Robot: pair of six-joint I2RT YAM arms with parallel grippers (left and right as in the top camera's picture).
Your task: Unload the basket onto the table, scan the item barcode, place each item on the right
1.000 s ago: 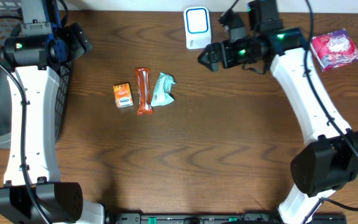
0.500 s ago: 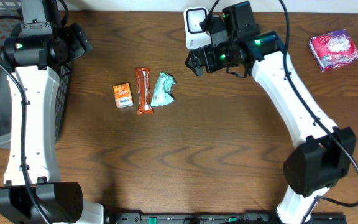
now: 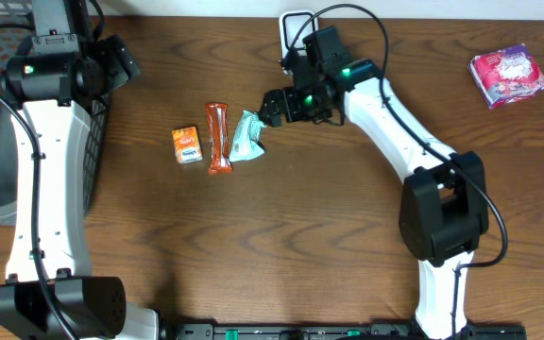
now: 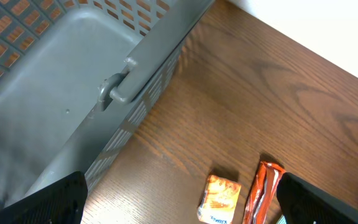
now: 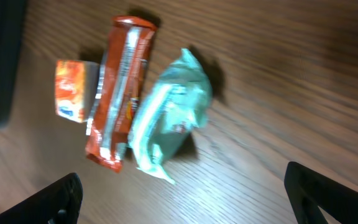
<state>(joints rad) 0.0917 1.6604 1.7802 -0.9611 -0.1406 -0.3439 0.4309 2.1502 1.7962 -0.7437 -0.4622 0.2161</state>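
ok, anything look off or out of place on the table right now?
Nothing is spilled or damaged. The small orange box, red snack bar and teal packet lie flat in a row on the table. The pink packet sits apart, alone near the right edge.

Dark wooden table (image 3: 300, 236) bearing an orange-red bar (image 3: 218, 138), small orange box (image 3: 187, 145) just left, teal packet (image 3: 246, 136) just right, pink packet (image 3: 509, 75) far right.
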